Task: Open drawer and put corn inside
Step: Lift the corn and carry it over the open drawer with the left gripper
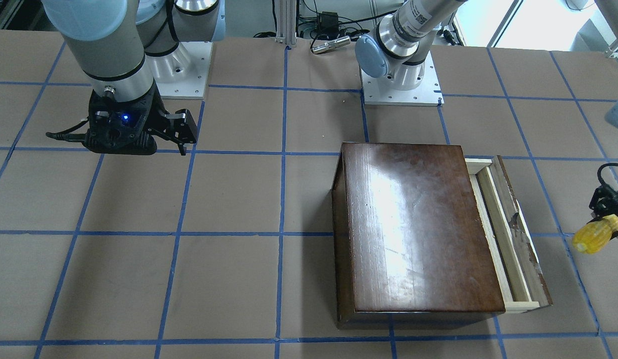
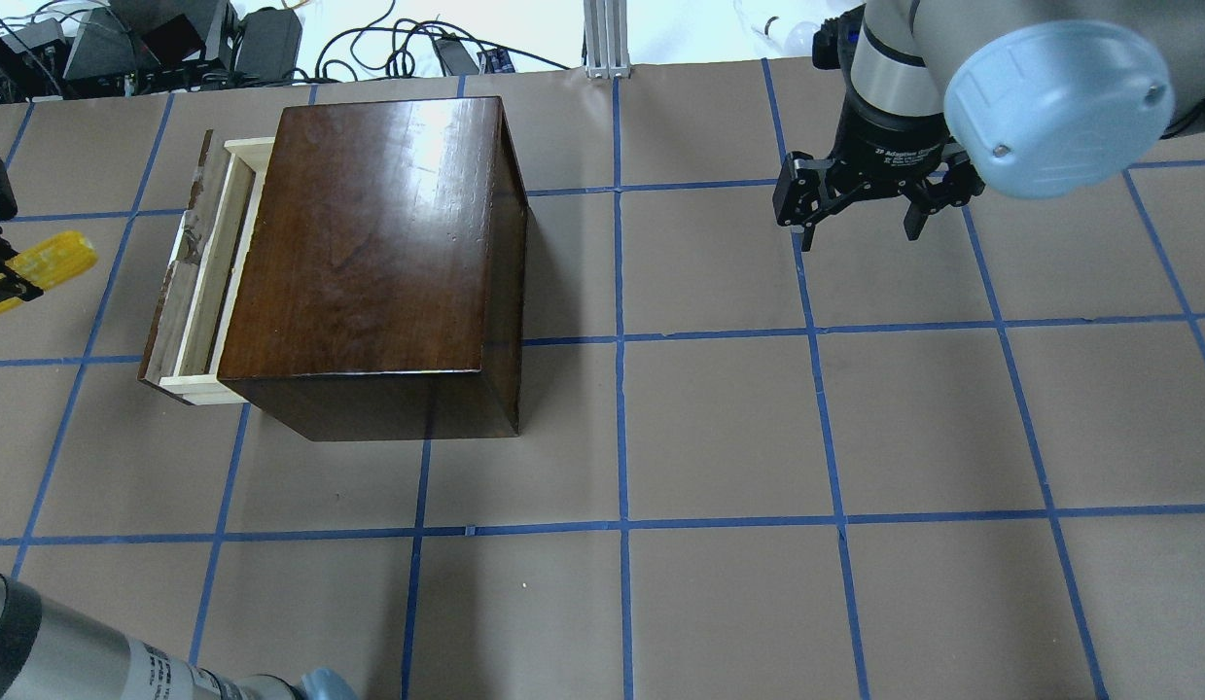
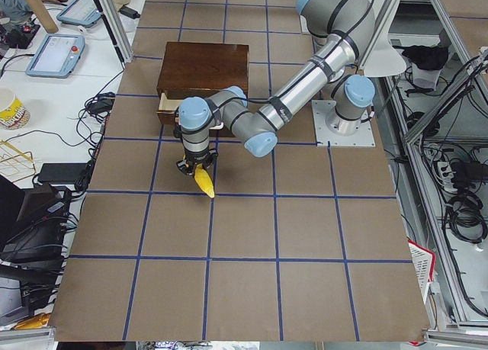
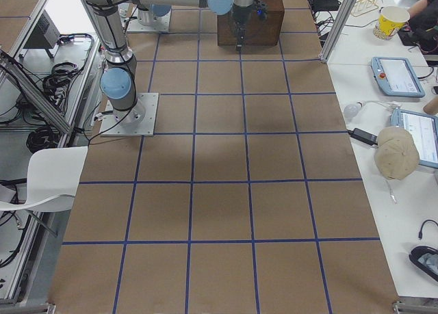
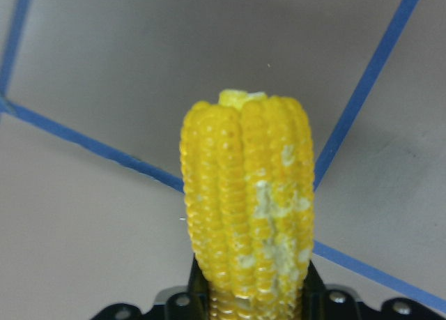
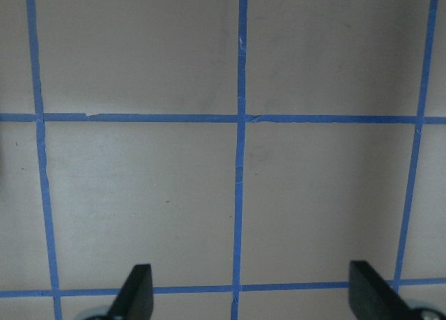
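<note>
The dark-brown wooden box (image 1: 418,224) (image 2: 369,253) stands on the table. Its drawer (image 1: 508,229) (image 2: 198,272) is pulled partly out, and the part of its pale wood inside that shows holds nothing. My left gripper (image 1: 609,221) (image 2: 1,277) is shut on the yellow corn (image 1: 593,237) (image 2: 40,262), holding it off the table beyond the drawer's front panel. The corn fills the left wrist view (image 5: 244,201) and also shows in the exterior left view (image 3: 203,181). My right gripper (image 2: 860,222) (image 6: 254,295) is open and empty, hanging over bare table far from the box.
The table (image 2: 719,437) is brown paper with a blue tape grid. The arm bases (image 1: 401,92) stand at the robot's edge. Cables and electronics (image 2: 125,44) lie beyond the far edge. A side table with tablets (image 3: 57,52) runs along one side of the table.
</note>
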`<action>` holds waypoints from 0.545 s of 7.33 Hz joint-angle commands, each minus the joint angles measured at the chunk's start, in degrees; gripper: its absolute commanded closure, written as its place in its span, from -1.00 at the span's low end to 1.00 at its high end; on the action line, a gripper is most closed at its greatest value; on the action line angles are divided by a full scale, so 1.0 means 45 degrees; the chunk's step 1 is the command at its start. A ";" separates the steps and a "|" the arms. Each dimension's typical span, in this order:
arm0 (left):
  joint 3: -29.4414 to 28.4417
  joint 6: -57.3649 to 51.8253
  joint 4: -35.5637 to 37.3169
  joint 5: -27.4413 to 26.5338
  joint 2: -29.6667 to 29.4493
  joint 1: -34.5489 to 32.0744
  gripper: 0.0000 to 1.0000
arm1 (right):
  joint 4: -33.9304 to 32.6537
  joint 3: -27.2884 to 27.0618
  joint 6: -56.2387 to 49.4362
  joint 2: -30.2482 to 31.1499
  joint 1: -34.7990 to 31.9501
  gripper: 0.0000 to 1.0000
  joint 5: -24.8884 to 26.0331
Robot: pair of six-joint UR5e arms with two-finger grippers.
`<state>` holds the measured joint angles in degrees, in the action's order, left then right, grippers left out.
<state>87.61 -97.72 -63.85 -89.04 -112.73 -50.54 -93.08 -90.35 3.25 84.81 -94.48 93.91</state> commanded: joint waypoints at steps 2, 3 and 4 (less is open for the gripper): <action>-0.1887 0.3791 -0.3713 0.0510 0.1552 -0.1070 1.00 | 0.0000 0.0000 0.0000 0.0001 0.0000 -1.00 -0.0009; -0.1930 0.5353 -0.3895 0.0510 0.1865 -0.1616 1.00 | 0.0000 0.0000 0.0000 0.0001 0.0000 -1.00 -0.0009; -0.1930 0.7051 -0.4032 0.0510 0.2139 -0.2144 1.00 | 0.0000 0.0000 0.0000 -0.0019 0.0000 -1.00 -0.0028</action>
<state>79.43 -75.35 -80.42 -86.78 -104.86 -57.16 -93.08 -90.35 3.25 84.80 -94.48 93.85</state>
